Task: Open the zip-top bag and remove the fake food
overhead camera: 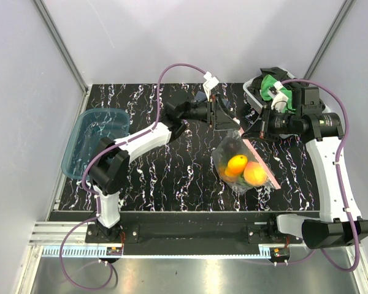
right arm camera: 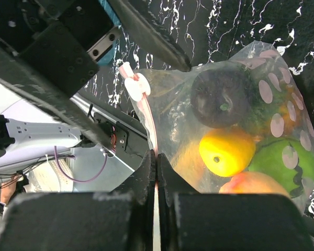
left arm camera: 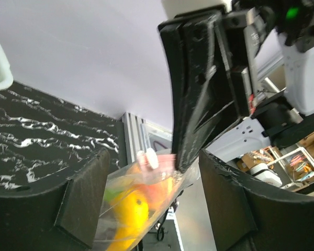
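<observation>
The clear zip-top bag [overhead camera: 242,162] hangs above the table by its top corner. Inside it are fake food pieces: a yellow-orange piece [overhead camera: 237,164], an orange one [overhead camera: 254,173] and a dark one [overhead camera: 233,146]. The right wrist view shows the dark piece [right arm camera: 222,99], the yellow piece [right arm camera: 227,151] and a green piece [right arm camera: 282,162]. My right gripper [right arm camera: 156,159] is shut on the bag's pinkish zip strip [right arm camera: 146,117], below the white slider [right arm camera: 136,86]. My left gripper [left arm camera: 152,204] is open, its fingers on either side of the bag's mouth [left arm camera: 146,180].
A translucent blue tub [overhead camera: 95,141] stands at the table's left edge. A white tray with green cloths [overhead camera: 270,89] sits at the back right, just behind my right arm [overhead camera: 322,125]. The two grippers [overhead camera: 224,116] [overhead camera: 254,130] are close together above the bag.
</observation>
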Robot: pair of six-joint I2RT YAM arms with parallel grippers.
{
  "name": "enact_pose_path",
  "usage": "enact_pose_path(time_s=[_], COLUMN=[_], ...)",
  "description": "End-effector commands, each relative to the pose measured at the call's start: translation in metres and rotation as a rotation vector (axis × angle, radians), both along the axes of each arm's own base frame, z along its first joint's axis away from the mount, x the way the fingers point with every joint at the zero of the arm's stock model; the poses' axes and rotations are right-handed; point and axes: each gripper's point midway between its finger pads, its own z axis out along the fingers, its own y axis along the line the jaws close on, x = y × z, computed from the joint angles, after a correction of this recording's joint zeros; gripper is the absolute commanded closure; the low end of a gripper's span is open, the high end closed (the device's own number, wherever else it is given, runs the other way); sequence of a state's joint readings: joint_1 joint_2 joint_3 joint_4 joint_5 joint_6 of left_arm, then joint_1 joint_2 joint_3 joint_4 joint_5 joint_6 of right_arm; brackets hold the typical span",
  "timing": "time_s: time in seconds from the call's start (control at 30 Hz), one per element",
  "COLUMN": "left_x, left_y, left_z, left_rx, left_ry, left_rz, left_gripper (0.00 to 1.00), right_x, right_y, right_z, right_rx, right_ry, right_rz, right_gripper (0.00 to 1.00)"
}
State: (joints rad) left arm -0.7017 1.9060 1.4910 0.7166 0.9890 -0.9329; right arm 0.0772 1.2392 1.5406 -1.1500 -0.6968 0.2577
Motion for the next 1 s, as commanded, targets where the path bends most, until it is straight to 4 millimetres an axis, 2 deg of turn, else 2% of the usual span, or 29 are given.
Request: enact_pose_path(time_s=[0.0,0.13,0.27,0.4,0.43,0.5,0.63,0.73,0.83,0.9,0.93,0.97], left_x=[-0.018,-0.023,-0.022,-0.020,-0.020,-0.019,-0.022,-0.024,-0.025,-0.022,-0.020,-0.021], left_y=[0.011,0.015,0.016,0.016,0.015,0.015,0.017,0.019,0.021,0.021,0.020,0.020], left_z=[0.018,0.008,-0.001,0.005,0.008,0.009,0.013,0.016,0.016,0.013,0.013,0.012], left_rx=[-0.017,0.013,0.054,0.038,0.034,0.037,0.038,0.039,0.049,0.062,0.065,0.066], left_ry=[-0.113,-0.111,-0.112,-0.123,-0.125,-0.120,-0.123,-0.130,-0.126,-0.112,-0.110,-0.109], left_rz=[-0.040,-0.047,-0.053,-0.052,-0.055,-0.058,-0.050,-0.041,-0.031,-0.015,0.000,-0.001], left_gripper=[0.48,0.49,0.60,0.77,0.90,1.00,1.00,1.00,1.00,1.00,1.00,1.00], right_x=[-0.005,-0.004,-0.003,-0.005,-0.006,-0.006,-0.001,0.009,0.021,0.027,0.029,0.031], right_y=[0.003,0.005,0.006,0.009,0.008,0.007,0.010,0.014,0.017,0.018,0.020,0.021], right_z=[0.009,0.012,0.014,0.014,0.013,0.012,0.012,0.018,0.023,0.024,0.023,0.022], right_rx=[-0.002,0.011,0.018,0.037,0.036,0.026,0.047,0.076,0.087,0.091,0.107,0.116], right_ry=[-0.054,-0.056,-0.058,-0.051,-0.051,-0.047,-0.017,-0.024,-0.036,-0.046,-0.033,-0.029], right_rz=[0.025,0.029,0.034,0.045,0.042,0.035,0.031,0.034,0.042,0.042,0.050,0.054], right_gripper=[1.00,1.00,1.00,1.00,1.00,1.00,0.70,0.61,0.57,0.58,0.64,0.78])
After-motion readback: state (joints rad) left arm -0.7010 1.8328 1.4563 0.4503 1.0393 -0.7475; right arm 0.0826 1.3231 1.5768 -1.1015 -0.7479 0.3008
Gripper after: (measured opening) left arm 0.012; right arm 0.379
